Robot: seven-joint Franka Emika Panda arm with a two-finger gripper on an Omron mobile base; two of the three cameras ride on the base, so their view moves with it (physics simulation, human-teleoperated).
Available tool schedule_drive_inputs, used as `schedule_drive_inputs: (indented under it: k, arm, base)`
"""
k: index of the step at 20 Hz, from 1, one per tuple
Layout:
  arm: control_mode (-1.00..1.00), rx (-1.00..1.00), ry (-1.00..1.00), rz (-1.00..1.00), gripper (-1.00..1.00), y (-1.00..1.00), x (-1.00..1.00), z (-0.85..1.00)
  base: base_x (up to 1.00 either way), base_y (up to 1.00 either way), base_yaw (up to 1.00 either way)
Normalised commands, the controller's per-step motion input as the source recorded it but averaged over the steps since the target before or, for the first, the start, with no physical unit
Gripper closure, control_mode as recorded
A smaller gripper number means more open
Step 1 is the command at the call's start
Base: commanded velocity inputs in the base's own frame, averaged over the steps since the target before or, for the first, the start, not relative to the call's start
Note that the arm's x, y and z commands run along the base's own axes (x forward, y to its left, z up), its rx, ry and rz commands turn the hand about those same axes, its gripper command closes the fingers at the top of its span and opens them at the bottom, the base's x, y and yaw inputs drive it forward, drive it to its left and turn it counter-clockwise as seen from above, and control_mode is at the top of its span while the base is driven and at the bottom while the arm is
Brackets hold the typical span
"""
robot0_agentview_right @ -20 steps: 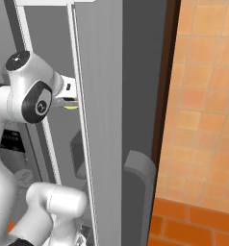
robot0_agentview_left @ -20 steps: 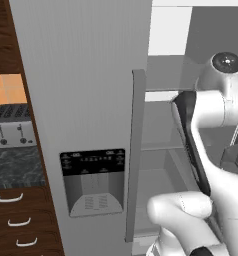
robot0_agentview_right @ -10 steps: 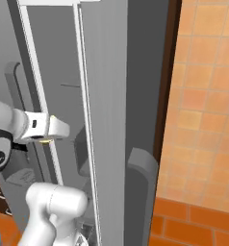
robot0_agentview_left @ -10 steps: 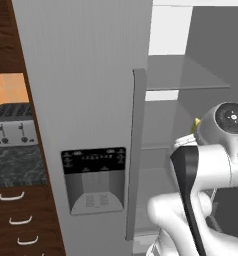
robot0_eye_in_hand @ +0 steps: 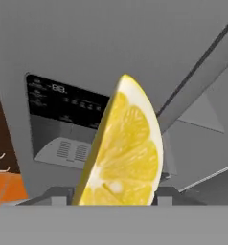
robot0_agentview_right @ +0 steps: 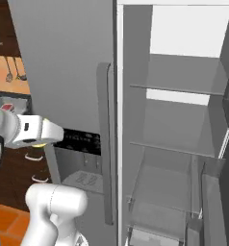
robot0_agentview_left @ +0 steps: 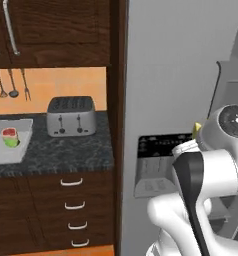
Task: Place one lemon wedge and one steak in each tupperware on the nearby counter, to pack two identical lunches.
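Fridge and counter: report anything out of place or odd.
The fridge's right door stands open, its shelves bare. On the counter, the tupperware holds a steak with something green, apparently no lemon. The gripper holds a lemon wedge.

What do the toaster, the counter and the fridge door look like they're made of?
Toaster: brushed metal by its look, silver-grey with a soft sheen. Counter: polished stone, perhaps granite, black with grey speckles. Fridge door: matte grey metal or painted steel, flat and even; hard to say which.
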Motion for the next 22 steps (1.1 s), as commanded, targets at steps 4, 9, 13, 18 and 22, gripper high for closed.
schedule_drive_inputs:
  k: [4, 9, 13, 18, 22]
  arm:
    - [1.0, 0.0, 0.0, 0.0, 1.0, 0.0, 0.0, 0.0]
    - [1.0, 0.0, 0.0, 0.0, 1.0, 0.0, 0.0, 0.0]
    - [1.0, 0.0, 0.0, 0.0, 1.0, 0.0, 0.0, 0.0]
    - [1.0, 0.0, 0.0, 0.0, 1.0, 0.0, 0.0, 0.0]
    - [1.0, 0.0, 0.0, 0.0, 1.0, 0.0, 0.0, 0.0]
  base:
    - [0.45, 1.0, 0.0]
    - [0.35, 1.0, 0.0]
    - [0.27, 1.0, 0.16]
    - [0.32, 1.0, 0.22]
    - [0.51, 1.0, 0.15]
